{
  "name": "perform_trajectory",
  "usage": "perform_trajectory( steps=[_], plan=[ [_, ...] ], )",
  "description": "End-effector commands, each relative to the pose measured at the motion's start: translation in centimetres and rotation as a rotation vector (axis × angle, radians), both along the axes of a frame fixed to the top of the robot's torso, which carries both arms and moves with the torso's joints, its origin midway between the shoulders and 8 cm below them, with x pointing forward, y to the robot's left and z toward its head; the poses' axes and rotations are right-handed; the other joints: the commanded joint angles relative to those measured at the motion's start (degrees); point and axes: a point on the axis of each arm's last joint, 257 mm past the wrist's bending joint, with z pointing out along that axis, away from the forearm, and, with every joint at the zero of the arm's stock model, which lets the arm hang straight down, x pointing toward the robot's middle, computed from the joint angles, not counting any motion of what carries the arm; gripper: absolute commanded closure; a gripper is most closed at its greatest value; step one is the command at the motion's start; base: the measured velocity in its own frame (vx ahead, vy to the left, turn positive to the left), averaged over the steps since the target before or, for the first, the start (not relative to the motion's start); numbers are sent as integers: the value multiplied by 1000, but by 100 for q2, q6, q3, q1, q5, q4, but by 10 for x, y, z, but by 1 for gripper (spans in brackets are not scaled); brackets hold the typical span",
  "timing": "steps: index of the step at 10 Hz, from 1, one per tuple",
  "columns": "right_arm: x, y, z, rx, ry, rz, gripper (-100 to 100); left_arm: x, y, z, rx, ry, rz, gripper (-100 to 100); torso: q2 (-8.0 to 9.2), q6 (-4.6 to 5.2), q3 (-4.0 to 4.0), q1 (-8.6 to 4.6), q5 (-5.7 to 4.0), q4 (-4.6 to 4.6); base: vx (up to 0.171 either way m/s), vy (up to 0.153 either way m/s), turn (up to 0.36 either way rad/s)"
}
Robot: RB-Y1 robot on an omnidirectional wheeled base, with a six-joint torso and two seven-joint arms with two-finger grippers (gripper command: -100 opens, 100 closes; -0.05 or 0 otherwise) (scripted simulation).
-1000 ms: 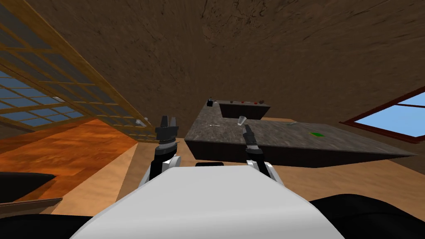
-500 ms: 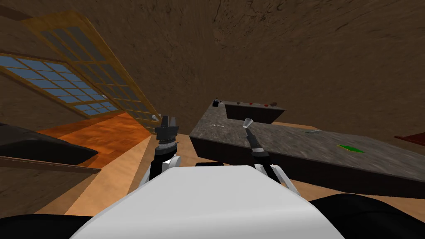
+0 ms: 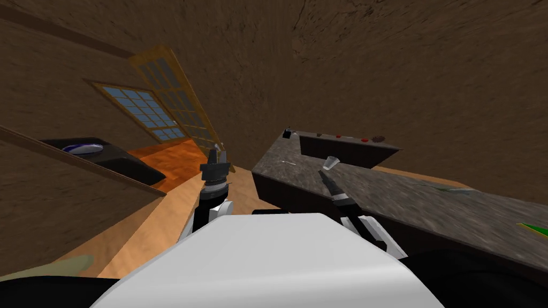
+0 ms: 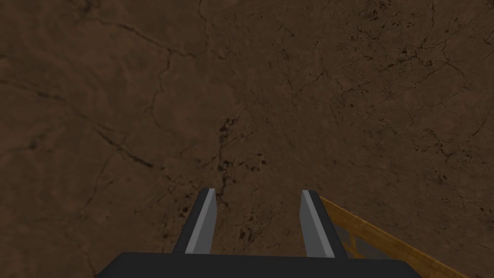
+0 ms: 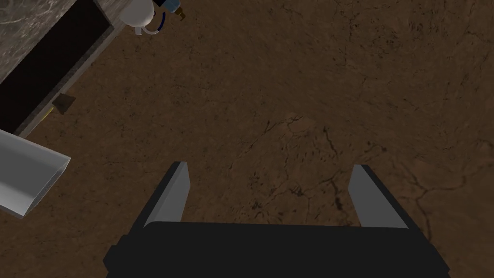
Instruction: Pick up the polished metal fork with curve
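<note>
Head view: the fork (image 3: 289,162) lies on the grey speckled counter (image 3: 406,198), and both pincers are bare.
The fork is a thin pale sliver near the counter's left end, clear of both arms and too small to show its prongs or curve. The right gripper (image 3: 332,161) shows against the counter top, to the right of the sliver, with its fingers spread and nothing between them. The left gripper (image 3: 218,154) stands upright to the left of the counter, above the wooden floor (image 3: 160,224), its fingers also parted and empty. Small red items (image 3: 364,140) sit along the counter's far ledge. A flat green thing (image 3: 535,229) lies at its right end.
</note>
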Motion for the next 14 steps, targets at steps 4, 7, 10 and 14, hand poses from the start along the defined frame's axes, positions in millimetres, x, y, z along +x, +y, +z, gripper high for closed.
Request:
perform_trajectory(
  steps=[4,7,10,14],
  plan=[
    [-14,-51,-41,-200,143,-5,-100,0,0,0,0,0,0,0,2,-5,1,-1,0,0,-35,-17,345],
    [-25,-77,-65,-267,224,-14,-100,0,0,0,0,0,0,0,-3,-4,-2,-3,-1,-1,-25,-19,301],
    [-42,-113,-89,-378,332,-2,-100,0,0,0,0,0,0,0,-7,2,-4,-2,0,-2,-19,-16,366],
    [-70,-158,-118,-466,469,-3,-100,0,0,0,0,0,0,0,-12,-2,-7,-10,-2,-2,-20,-29,387]
  ],
)
